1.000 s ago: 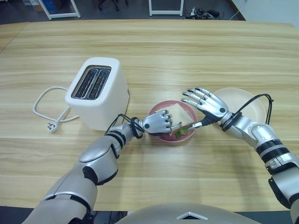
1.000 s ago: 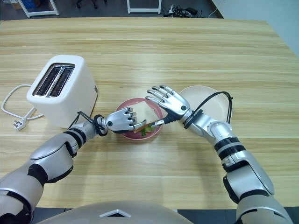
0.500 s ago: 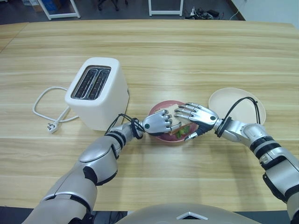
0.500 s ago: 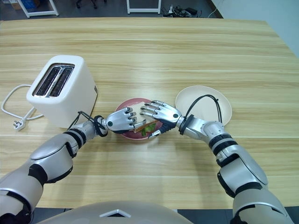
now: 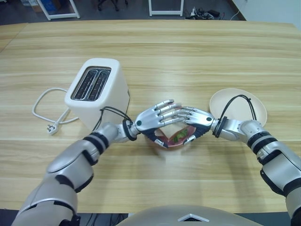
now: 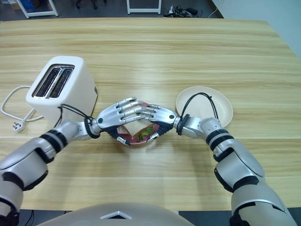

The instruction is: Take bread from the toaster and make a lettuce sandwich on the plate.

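Two hands: we log both low over the pink plate, fingertips meeting above the sandwich. We judge this a final pressing or squaring of the stack.
Left hand [image 5: 155, 117]: palm down, fingers stretched flat and fanned, thumb dropped toward the near rim. It grips nothing. We cannot tell whether the palm touches the bread.
Right hand [image 5: 195, 117]: mirrors the left, with fingers extended and spread and the thumb hanging below. It also holds nothing.
Pink plate [image 5: 170, 145]: just beside the toaster's near right corner, mostly roofed by the two hands.
Bread [image 6: 130, 130]: a pale slice lying on the plate under the left fingers.
Lettuce [image 5: 179, 136]: green leaf showing at the sandwich's near edge, beneath the right hand.
Progress: we rate the task near its end, since the stack sits assembled on the plate.
Beige dish [image 5: 262, 110]: right of the plate, behind the right wrist.
Toaster [image 5: 101, 101]: upright, left of the plate. We see no bread in its slots [image 5: 91, 82].
Cord [image 5: 40, 101]: looped on the table [image 5: 188, 56] left of the toaster, plug lying loose.
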Available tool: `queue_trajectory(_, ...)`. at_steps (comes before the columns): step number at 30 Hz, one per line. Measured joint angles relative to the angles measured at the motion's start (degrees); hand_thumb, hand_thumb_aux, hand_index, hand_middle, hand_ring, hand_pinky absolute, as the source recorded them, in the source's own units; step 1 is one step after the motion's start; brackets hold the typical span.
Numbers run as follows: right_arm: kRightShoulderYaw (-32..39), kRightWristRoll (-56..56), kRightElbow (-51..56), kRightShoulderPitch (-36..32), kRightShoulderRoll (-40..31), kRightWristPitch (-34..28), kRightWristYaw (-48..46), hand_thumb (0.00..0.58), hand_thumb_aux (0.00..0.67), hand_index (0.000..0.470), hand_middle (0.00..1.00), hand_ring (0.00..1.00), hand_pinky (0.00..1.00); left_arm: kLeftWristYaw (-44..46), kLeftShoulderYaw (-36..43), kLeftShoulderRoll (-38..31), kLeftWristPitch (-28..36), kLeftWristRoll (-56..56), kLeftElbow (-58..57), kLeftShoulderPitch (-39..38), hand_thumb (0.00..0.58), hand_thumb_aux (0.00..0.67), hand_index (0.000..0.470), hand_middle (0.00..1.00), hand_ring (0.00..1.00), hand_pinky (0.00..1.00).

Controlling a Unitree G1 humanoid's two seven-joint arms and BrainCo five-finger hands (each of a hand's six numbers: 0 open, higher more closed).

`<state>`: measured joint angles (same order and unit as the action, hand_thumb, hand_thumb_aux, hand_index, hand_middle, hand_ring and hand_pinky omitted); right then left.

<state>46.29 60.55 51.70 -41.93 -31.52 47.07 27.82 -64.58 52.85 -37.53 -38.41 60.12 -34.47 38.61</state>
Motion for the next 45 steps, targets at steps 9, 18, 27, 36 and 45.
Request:
queue_trajectory(9, -7.09, -5.68, -10.59, 8.09, -8.42, 6.09, 5.09, 0.000, 0.000, 0.000, 0.00, 0.00, 0.00, 17.00, -29.94, -10.49, -5.50, -34.44, 31.02, -26.46, 0.000, 0.000, 0.000, 0.00, 0.00, 0.00)
queue_trajectory(18, -23.86, -42.43, -34.03, 26.81, -20.27, 16.95, -1.82, 0.045, 0.026, 0.018, 0.42, 0.42, 0.42, 45.00, -34.11, -15.83, -14.10, -47.84, 32.64, -44.31, 0.009, 0.005, 0.004, 1.00, 1.00, 1.00)
queue_trajectory(27, -14.83, -55.23, -31.91, 42.29, -24.33, 12.17, -33.74, 0.580, 0.670, 0.470, 1.00, 1.00, 1.00, 64.91, -29.56, -13.29, -17.70, -41.93, 28.28, -51.76, 0.580, 0.670, 0.470, 1.00, 1.00, 1.00)
queue_trajectory(36, -15.84, -35.05, -14.37, 27.64, -2.95, 6.76, -26.59, 0.580, 0.670, 0.470, 1.00, 1.00, 1.00, 53.96, -29.20, 2.60, -15.29, -20.56, 7.75, -34.02, 0.580, 0.670, 0.470, 1.00, 1.00, 1.00)
queue_trajectory(45, -16.20, -20.89, -0.38, 18.68, 5.34, 0.91, -1.51, 0.580, 0.670, 0.470, 1.00, 1.00, 1.00, 32.98, -26.77, 8.65, -13.31, -11.52, -14.27, -18.00, 0.580, 0.670, 0.470, 1.00, 1.00, 1.00)
